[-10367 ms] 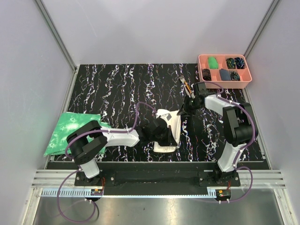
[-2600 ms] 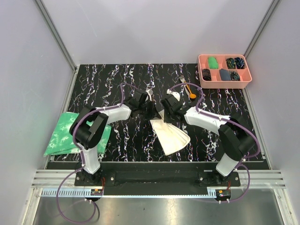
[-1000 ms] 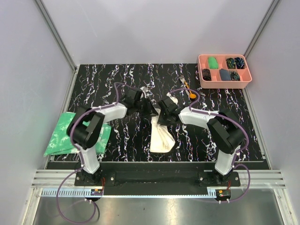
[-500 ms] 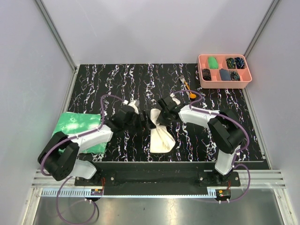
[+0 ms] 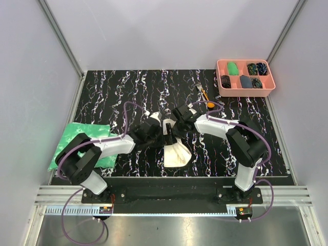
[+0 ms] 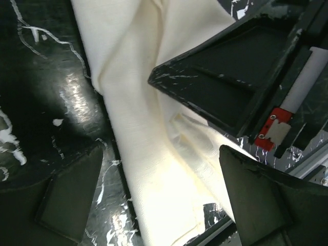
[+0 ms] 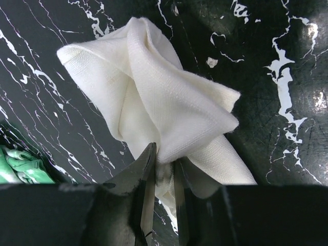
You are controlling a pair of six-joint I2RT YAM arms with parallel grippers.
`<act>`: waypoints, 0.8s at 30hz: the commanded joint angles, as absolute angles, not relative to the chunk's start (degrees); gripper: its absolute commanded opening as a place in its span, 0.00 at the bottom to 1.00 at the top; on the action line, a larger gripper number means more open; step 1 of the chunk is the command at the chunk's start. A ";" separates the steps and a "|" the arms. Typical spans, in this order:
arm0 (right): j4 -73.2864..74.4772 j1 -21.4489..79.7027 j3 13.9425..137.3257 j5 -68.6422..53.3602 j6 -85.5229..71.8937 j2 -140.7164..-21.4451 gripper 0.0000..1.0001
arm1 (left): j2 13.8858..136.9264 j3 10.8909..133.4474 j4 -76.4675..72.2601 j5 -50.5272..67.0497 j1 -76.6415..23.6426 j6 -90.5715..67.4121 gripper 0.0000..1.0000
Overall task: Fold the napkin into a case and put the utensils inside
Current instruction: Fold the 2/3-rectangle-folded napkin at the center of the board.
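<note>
A green-and-white mottled cloth (image 5: 78, 137) lies at the left edge of the black, white-veined tabletop (image 5: 128, 92), well apart from a pink compartment tray (image 5: 219, 77) at the far right corner, holding one green piece and several dark ones.

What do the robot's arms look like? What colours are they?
The left arm and right arm look the same: smooth white tube sections joined by chunky black round joints. A thin purple cable loops along each one. The fingers are flat, dark wedges. A little red plate is screwed onto one black casing.
</note>
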State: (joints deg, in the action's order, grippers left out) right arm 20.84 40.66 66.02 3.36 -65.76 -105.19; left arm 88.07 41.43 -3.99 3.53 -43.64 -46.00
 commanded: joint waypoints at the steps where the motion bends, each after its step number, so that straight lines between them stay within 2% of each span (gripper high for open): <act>1: 21.80 40.61 67.76 3.87 -66.89 -105.03 0.26 | 89.21 42.89 -10.28 0.26 -45.44 -45.44 0.99; 8: 22.23 40.61 68.82 2.46 -66.10 -105.47 0.26 | 95.80 46.23 -9.93 2.20 -45.53 -44.03 0.99; 19: 22.59 40.52 68.82 2.03 -66.27 -104.59 0.25 | 93.86 42.62 -18.02 -1.32 -46.14 -44.21 0.99; 23: 22.59 40.43 68.91 2.02 -65.31 -105.03 0.26 | 96.68 44.12 -17.49 1.13 -45.79 -45.26 0.87; 24: 22.67 40.52 68.82 1.93 -65.04 -104.86 0.27 | 96.68 43.86 -17.75 1.66 -45.79 -45.52 0.79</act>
State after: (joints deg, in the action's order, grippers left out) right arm 21.56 39.72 66.96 3.51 -65.82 -105.21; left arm 95.00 42.52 -13.61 2.28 -46.09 -44.47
